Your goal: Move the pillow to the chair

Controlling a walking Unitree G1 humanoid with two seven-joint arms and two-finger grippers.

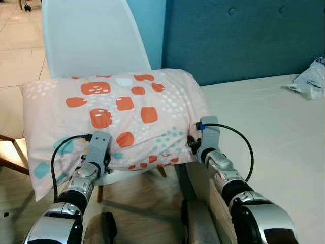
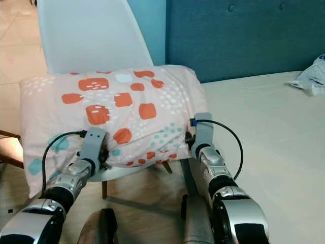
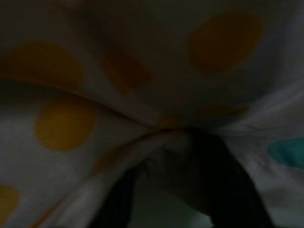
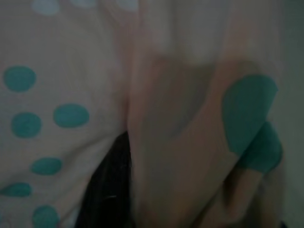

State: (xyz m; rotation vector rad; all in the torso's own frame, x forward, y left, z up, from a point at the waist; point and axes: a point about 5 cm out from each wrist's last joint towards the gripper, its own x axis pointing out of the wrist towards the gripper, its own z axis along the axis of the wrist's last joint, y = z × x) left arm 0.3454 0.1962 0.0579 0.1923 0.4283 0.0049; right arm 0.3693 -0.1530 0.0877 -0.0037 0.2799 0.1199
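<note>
A pale pink pillow (image 1: 122, 112) with orange squares and teal dots lies across the white chair (image 1: 91, 35), leaning against its backrest. A strip of the seat (image 1: 119, 177) shows under the pillow's front edge. My left gripper (image 1: 101, 155) is at the pillow's front left edge and my right gripper (image 1: 195, 145) at its front right corner. Both have their fingers buried in the fabric. In the left wrist view the cloth (image 3: 142, 128) bunches around a dark finger (image 3: 228, 190). A fold (image 4: 180, 142) is pinched beside a black finger (image 4: 107, 190) in the right wrist view.
The bed (image 1: 269, 132), with a light sheet, lies to the right and touches the pillow's right end. A teal headboard (image 1: 244, 35) stands behind it. A white plastic bag (image 1: 311, 79) lies at the bed's far right. Wooden legs (image 1: 10, 152) stand at the left on the tiled floor.
</note>
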